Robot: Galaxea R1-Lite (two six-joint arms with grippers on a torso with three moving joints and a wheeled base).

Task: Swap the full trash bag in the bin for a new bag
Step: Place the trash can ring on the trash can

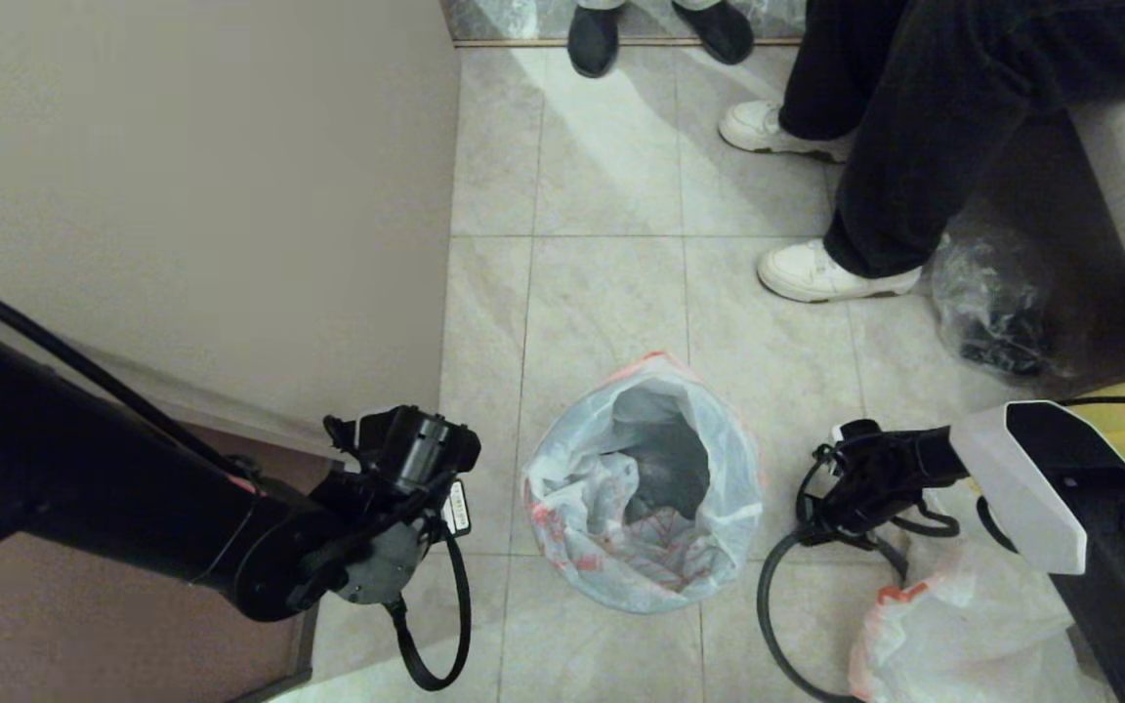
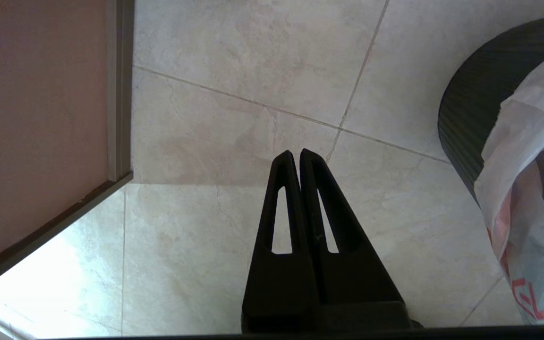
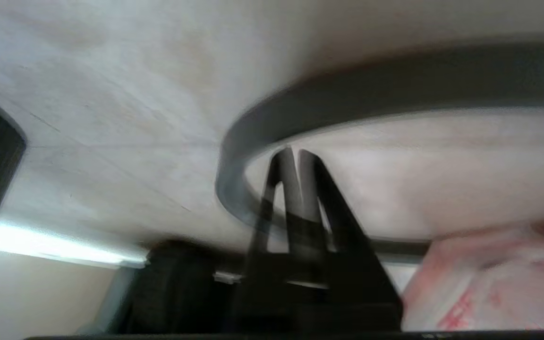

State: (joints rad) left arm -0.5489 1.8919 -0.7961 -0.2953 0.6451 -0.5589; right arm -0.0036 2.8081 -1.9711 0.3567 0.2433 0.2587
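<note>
Bin: the black ribbed bin [image 2: 465, 118] stands on the tiled floor [image 1: 611, 176] in the middle of the scene, between the two arms.
New bag: the new bag [image 1: 572, 488], thin and white with red print, lines the bin. Its mouth is open and its edge is folded out over the bin's top.
Rim ring: the grey rim ring [image 3: 395, 80] is off the bin, low over the floor just right of it.
Full trash bag: the full trash bag [image 1: 953, 635] lies on the floor near and right, beside the ring, with its orange-red hem showing.
Right gripper: the right gripper [image 3: 295, 153] is right of the bin with its fingers pressed together. The tips are at the ring's band, and I cannot tell whether they pinch it.
Left gripper: the left gripper [image 2: 296, 153] hangs over bare tile left of the bin, fingers closed and holding nothing.
Further off: a clear glossy bag [image 1: 992, 303] sits far right, by a seated person's white shoes [image 1: 831, 273].
</note>
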